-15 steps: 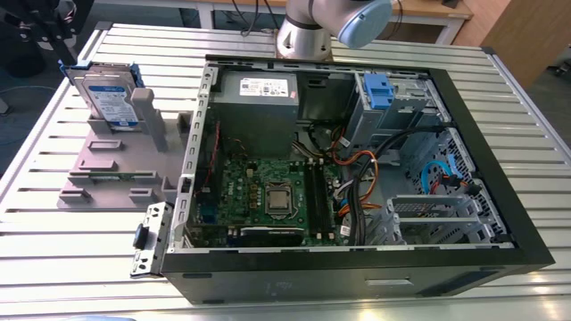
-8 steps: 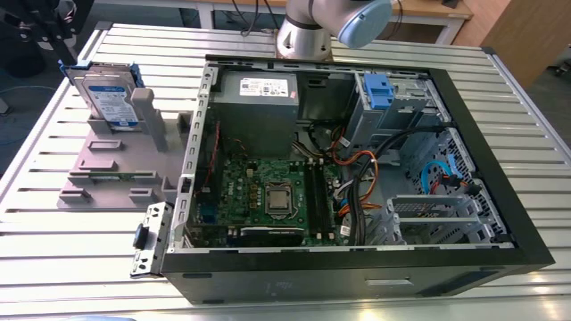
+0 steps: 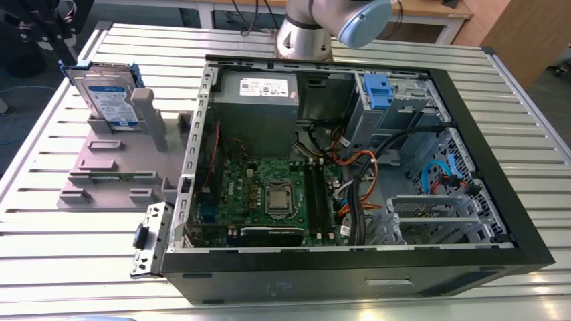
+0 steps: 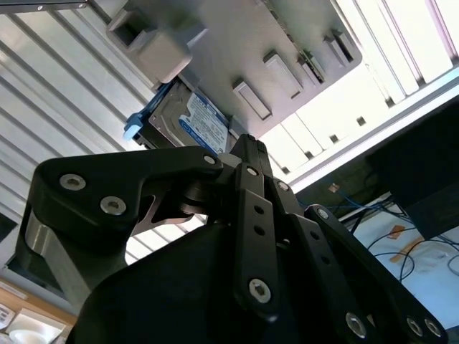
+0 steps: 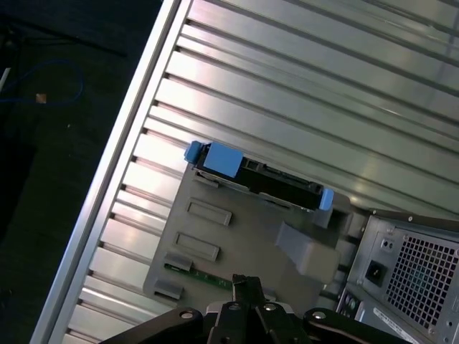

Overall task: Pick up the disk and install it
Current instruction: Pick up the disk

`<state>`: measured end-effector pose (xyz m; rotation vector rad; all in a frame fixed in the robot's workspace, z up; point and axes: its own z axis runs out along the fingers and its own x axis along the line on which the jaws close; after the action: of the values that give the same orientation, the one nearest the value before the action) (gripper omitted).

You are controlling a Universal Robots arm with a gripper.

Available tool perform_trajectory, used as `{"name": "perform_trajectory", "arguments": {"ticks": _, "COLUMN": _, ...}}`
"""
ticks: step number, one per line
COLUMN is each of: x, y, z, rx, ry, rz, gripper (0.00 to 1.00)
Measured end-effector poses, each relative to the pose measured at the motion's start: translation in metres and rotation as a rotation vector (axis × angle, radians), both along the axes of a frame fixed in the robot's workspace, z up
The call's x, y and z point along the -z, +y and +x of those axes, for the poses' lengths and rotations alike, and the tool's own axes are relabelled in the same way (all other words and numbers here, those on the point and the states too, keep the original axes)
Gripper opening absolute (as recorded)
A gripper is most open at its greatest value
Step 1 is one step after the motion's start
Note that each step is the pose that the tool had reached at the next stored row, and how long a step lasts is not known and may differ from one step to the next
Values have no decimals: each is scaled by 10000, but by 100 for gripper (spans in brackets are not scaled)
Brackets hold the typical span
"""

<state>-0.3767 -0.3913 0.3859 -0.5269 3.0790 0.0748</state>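
Disk (image 3: 109, 100), a flat silver metal hard drive with a white-and-blue label in a blue plastic bracket, stood on edge in a grey plastic holder (image 3: 116, 167) on the slatted metal desk (image 3: 53, 267), ahead of the fingers (image 5: 240, 282) and apart from them. Those black fingers looked pressed together on nothing, so neither pickup nor installing was done. The exterior view added the open black computer case (image 3: 499, 221), well apart from the fingers; the first wrist view gave the gap to the disk's top edge.
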Motion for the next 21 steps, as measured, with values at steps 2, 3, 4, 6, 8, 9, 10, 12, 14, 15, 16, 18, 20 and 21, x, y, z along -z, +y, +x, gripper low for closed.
{"name": "perform_trajectory", "arguments": {"ticks": 2, "x": 0, "y": 0, "z": 0, "rx": -38, "ry": 0, "rz": 0, "gripper": 11}}
{"name": "perform_trajectory", "arguments": {"ticks": 3, "x": 0, "y": 0, "z": 0, "rx": -57, "ry": 0, "rz": 0, "gripper": 11}}
{"name": "perform_trajectory", "arguments": {"ticks": 4, "x": 0, "y": 0, "z": 0, "rx": -76, "ry": 0, "rz": 0, "gripper": 11}}
{"name": "perform_trajectory", "arguments": {"ticks": 6, "x": 0, "y": 0, "z": 0, "rx": -113, "ry": 0, "rz": 0, "gripper": 11}}
{"name": "perform_trajectory", "arguments": {"ticks": 8, "x": 0, "y": 0, "z": 0, "rx": -151, "ry": 0, "rz": 0, "gripper": 11}}
{"name": "perform_trajectory", "arguments": {"ticks": 9, "x": 0, "y": 0, "z": 0, "rx": -170, "ry": 0, "rz": 0, "gripper": 11}}
{"name": "perform_trajectory", "arguments": {"ticks": 10, "x": 0, "y": 0, "z": 0, "rx": -189, "ry": 0, "rz": 0, "gripper": 11}}
{"name": "perform_trajectory", "arguments": {"ticks": 12, "x": 0, "y": 0, "z": 0, "rx": -227, "ry": 0, "rz": 0, "gripper": 11}}
{"name": "perform_trajectory", "arguments": {"ticks": 14, "x": 0, "y": 0, "z": 0, "rx": -264, "ry": 0, "rz": 0, "gripper": 11}}
{"name": "perform_trajectory", "arguments": {"ticks": 15, "x": 0, "y": 0, "z": 0, "rx": -284, "ry": 0, "rz": 0, "gripper": 11}}
{"name": "perform_trajectory", "arguments": {"ticks": 16, "x": 0, "y": 0, "z": 0, "rx": -303, "ry": 0, "rz": 0, "gripper": 11}}
{"name": "perform_trajectory", "arguments": {"ticks": 18, "x": 0, "y": 0, "z": 0, "rx": -340, "ry": 0, "rz": 0, "gripper": 11}}
{"name": "perform_trajectory", "arguments": {"ticks": 20, "x": 0, "y": 0, "z": 0, "rx": -377, "ry": 0, "rz": 0, "gripper": 11}}
{"name": "perform_trajectory", "arguments": {"ticks": 21, "x": 0, "y": 0, "z": 0, "rx": -396, "ry": 0, "rz": 0, "gripper": 11}}
